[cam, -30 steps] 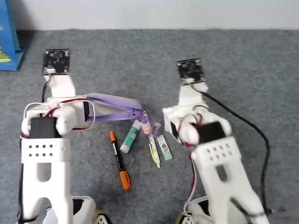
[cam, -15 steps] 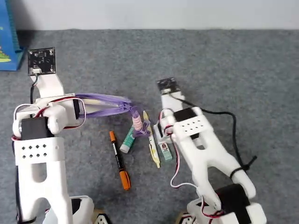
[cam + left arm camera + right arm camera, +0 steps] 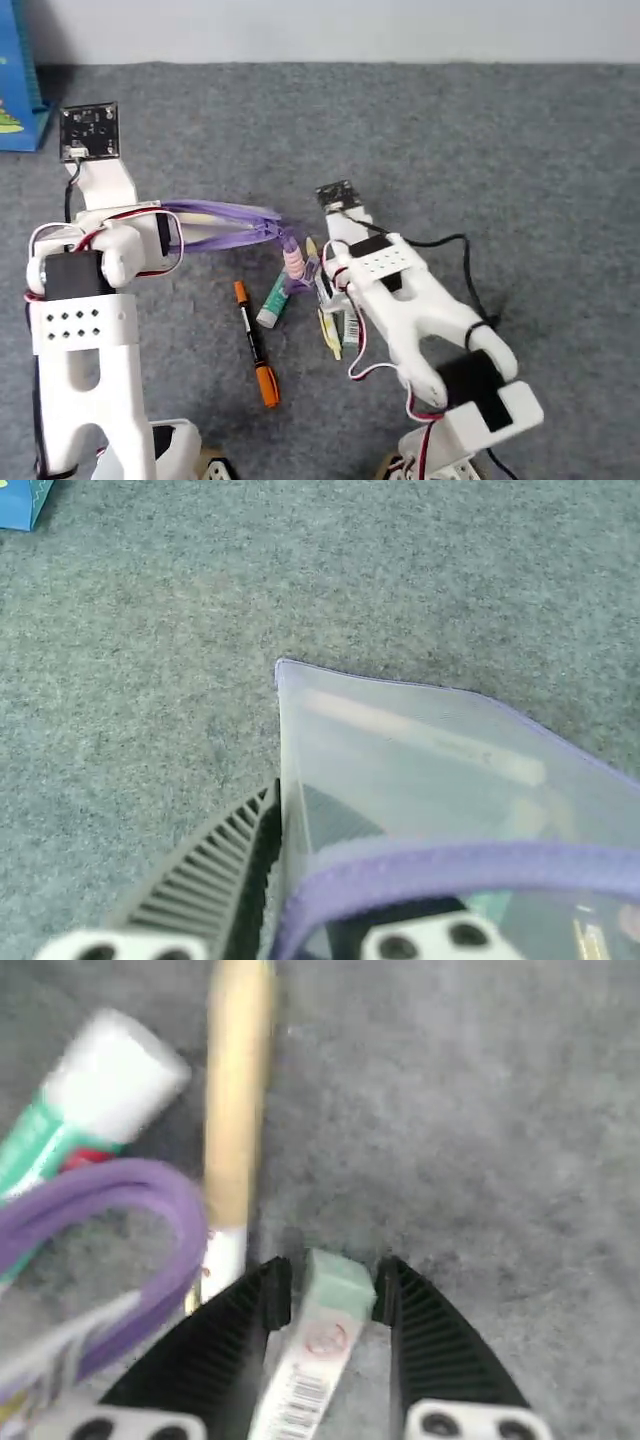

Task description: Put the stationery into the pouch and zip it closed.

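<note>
Pouch (image 3: pixel 225 225) of clear plastic with purple trim sits left of centre on the grey tabletop (image 3: pixel 500 150), stretching toward 3 o'clock from the left end effector (image 3: pixel 295 805), which is clenched on its edge with one finger on either face; a pink zipper charm (image 3: pixel 295 262) hangs at the pouch's far tip. The rest of the stationery lies on the tabletop outside the pouch: a green and white glue stick (image 3: pixel 278 297) at 7 o'clock from the charm; an orange marker (image 3: pixel 253 345) at 7 o'clock from the glue stick; a yellow pen (image 3: pixel 238 1090) just beside the glue stick at its 3 o'clock. The right end effector (image 3: pixel 330 1270) is down at the pen's 3 o'clock side, part open around a mint-green eraser (image 3: pixel 320 1340) in a barcoded sleeve, one jaw at each side; the eraser rests on the tabletop.
</note>
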Motion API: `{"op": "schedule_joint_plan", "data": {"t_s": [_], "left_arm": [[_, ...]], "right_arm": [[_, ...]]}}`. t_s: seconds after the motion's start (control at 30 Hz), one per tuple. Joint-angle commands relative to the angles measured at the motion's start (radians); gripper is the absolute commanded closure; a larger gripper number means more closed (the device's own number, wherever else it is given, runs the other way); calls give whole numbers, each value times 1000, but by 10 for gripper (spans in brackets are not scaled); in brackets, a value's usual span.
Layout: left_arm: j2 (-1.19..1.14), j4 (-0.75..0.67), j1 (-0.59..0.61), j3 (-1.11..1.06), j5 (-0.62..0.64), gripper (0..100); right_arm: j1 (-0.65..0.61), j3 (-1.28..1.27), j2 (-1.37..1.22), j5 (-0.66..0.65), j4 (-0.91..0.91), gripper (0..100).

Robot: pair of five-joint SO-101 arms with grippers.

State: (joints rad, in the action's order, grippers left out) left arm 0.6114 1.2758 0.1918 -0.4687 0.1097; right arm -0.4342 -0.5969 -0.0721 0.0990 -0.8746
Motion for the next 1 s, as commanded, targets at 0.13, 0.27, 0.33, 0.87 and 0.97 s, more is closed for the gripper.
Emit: {"op": "schedule_joint_plan", "data": {"t_s": [0.13,0.27,0.33,0.87,0.97], "left_arm": [[3,11,2,61,8,987],[3,15,0,61,8,987],[3,15,0,54,8,987],[0,14,-3,54,34,987],[0,14,-3,54,34,987]], "right_arm": [[-7,34,12,-61,5,981],[5,34,94,-61,-61,991],[8,34,168,-61,-110,991],[-91,40,1013,-63,-199,991],[-163,40,1107,-63,-130,991]]}}
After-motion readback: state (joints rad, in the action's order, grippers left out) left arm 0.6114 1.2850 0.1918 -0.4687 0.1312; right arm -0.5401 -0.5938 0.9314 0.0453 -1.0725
